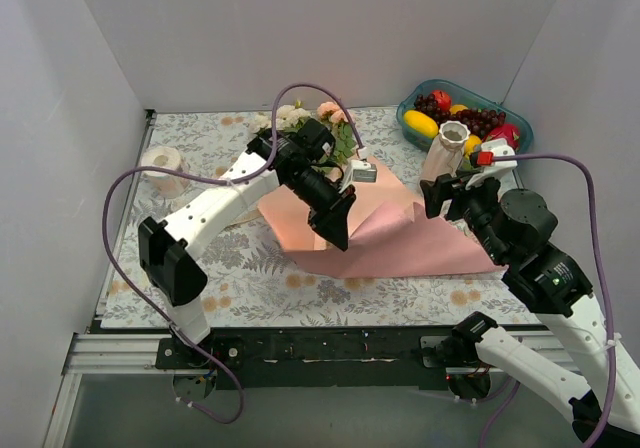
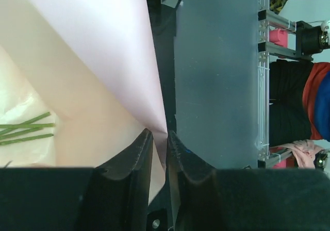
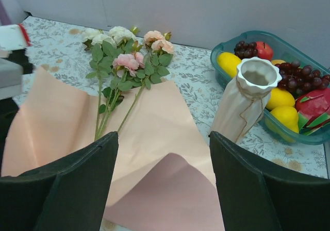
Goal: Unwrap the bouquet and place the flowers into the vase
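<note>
Flowers (image 3: 129,61): long-stemmed artificial roses in pink, peach and cream, with green leaves. They lie loose on the opened sheet of pink wrapping paper (image 3: 154,112), heads toward the top of the frame, on the leaf-patterned surface (image 1: 230,258).

Hazards:
- If the paper flap at the left gripper (image 2: 160,135) is pulled or dropped, it may roll the thin stems or fold over them.
- A reach for the stems could catch paper along with them.
- The narrow whitish scallop-rimmed vase (image 3: 247,97) stands upright close beside the right gripper (image 3: 164,138). It looks easy to tip against the teal plastic fruit bowl (image 3: 273,36).

Left gripper: jaws almost together with a fold of the paper between them; whether it is pinched cannot be told.

Right gripper: jaws wide apart, holding nothing.

Position: in the right wrist view the stem ends lie just above the lower-left finger, the blooms sit upper left of centre, and the vase is at centre right. From above, the flowers sit at upper centre behind the left arm, well apart from the right gripper.
</note>
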